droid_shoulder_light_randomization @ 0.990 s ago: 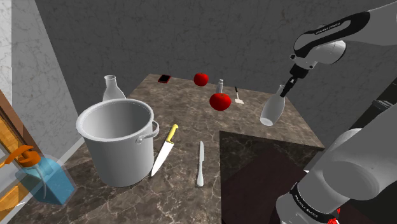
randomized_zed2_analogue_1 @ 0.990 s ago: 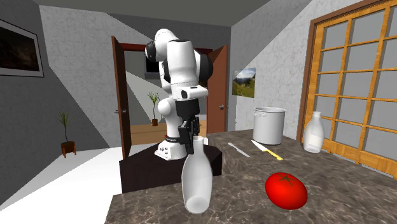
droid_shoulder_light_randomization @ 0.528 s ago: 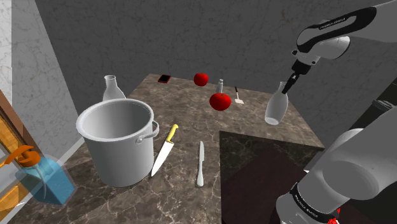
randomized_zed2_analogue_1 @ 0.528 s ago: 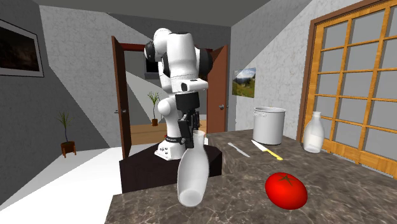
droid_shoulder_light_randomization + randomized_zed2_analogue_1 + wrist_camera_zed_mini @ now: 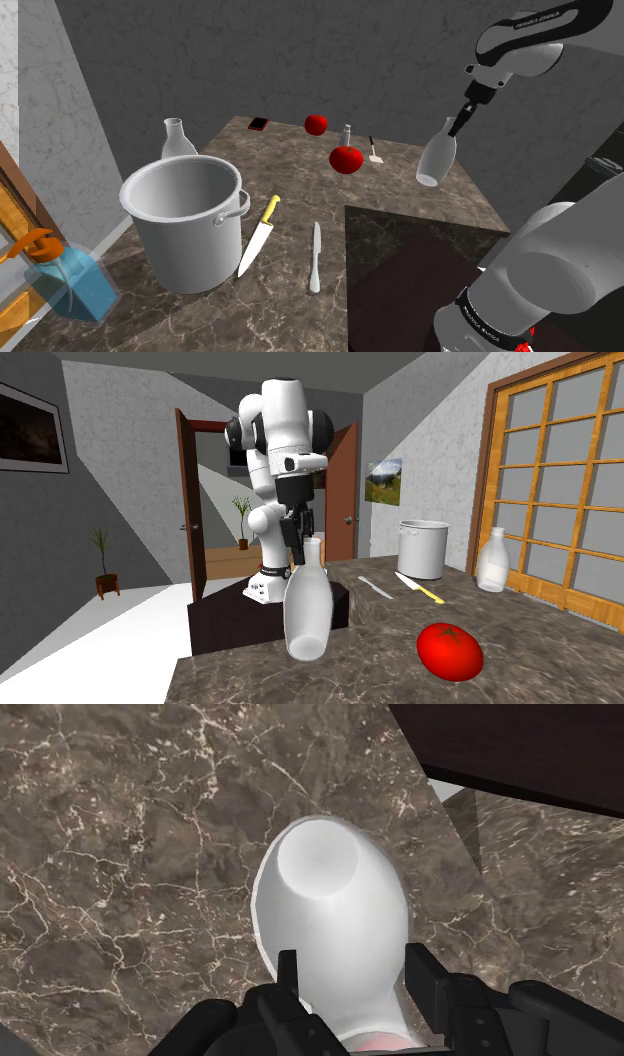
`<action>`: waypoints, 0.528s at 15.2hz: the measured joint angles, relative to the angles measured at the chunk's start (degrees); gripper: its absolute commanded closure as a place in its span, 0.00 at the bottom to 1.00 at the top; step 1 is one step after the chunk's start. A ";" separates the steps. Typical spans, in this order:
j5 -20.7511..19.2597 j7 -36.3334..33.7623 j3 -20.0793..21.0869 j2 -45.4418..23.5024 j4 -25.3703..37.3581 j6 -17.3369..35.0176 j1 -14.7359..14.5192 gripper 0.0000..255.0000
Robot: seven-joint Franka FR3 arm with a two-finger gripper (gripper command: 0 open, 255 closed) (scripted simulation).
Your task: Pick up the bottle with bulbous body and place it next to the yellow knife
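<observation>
Shoulder view, from its left: a blue see-through container [image 5: 70, 285] sits on the marble countertop [image 5: 285, 165]. Next comes a big grey pot [image 5: 185, 215] w/ a clear bottle [image 5: 177, 138] just behind it. The yellow knife [image 5: 258, 237] lies just beside the pot, yellow handle pointing away from the stand, blade toward the near edge. A grey table knife [image 5: 315, 257] lies near it, approx parallel. Further back are a small dark phone [image 5: 259, 124], a red tomato [image 5: 346, 159], a second tomato [image 5: 316, 124] & a slim little bottle [image 5: 347, 133].

Toward that view's right the white bottle [image 5: 437, 157] hangs in the air over the countertop's edge. It's tilted, base lowest, well apart from the yellow knife. The gripper [image 5: 460, 118] has it by the neck.

Second exterior view: the white bottle [image 5: 308, 602] hangs clear of the marble in front of the arm, gripper [image 5: 301, 542] at its top. The pot [image 5: 424, 548] & yellow knife [image 5: 420, 588] are well off to its right.

Wrist view: the fingers [image 5: 290, 974] stand partway apart & clasp the white bottle [image 5: 330, 904] btwn them. Its round base faces the marble below.
</observation>
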State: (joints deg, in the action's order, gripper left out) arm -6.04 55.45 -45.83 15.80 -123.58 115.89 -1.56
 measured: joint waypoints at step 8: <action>-0.36 -0.66 1.07 1.07 5.46 -6.31 0.04 1.00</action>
State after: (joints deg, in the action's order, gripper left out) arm -6.41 54.79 -44.76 16.87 -118.11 109.57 -1.52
